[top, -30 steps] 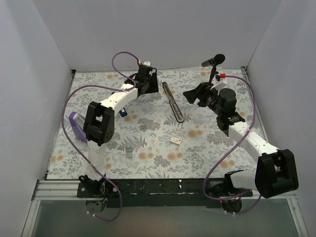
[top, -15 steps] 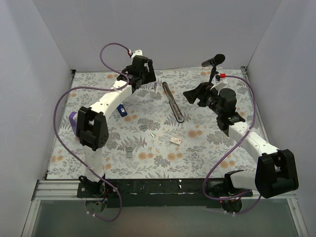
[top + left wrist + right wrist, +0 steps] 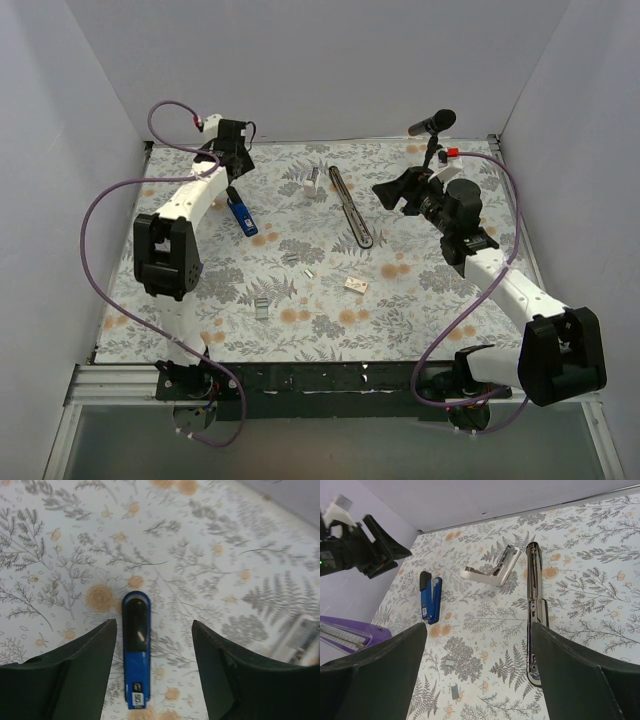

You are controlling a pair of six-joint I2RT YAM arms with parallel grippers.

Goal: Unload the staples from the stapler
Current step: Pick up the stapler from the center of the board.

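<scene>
Top external view: the blue-and-black stapler lies flat on the flowered table (image 3: 450, 300), at its far left. The left gripper (image 3: 233, 168) hangs just above the far end of this stapler and does not touch it. Nearer the middle, the small opened white stapler sits beside the far end of the long dark stapler, opened out flat, which runs slantwise toward the near side. The three staplers lie apart from one another. A few loose staples (image 3: 261, 308) are scattered on the near half of the table, well apart from all three. The right gripper (image 3: 388, 192) is raised to the right of the long dark stapler, its fingers spread with nothing in them.

Left wrist view: the two dark fingers (image 3: 75, 675) stand wide apart and hold nothing. The blue stapler lies lengthwise on the cloth below the gap between them, its rounded black end pointing away. The white stapler shows blurred at the right edge.

Right wrist view: both fingers stand far apart and empty. Between them lie the long dark stapler on the right, the opened white stapler beside its far end, and the blue stapler farther left. Two small staple pieces lie nearer the camera. A purple block (image 3: 345, 635) sits at the left edge.
</scene>
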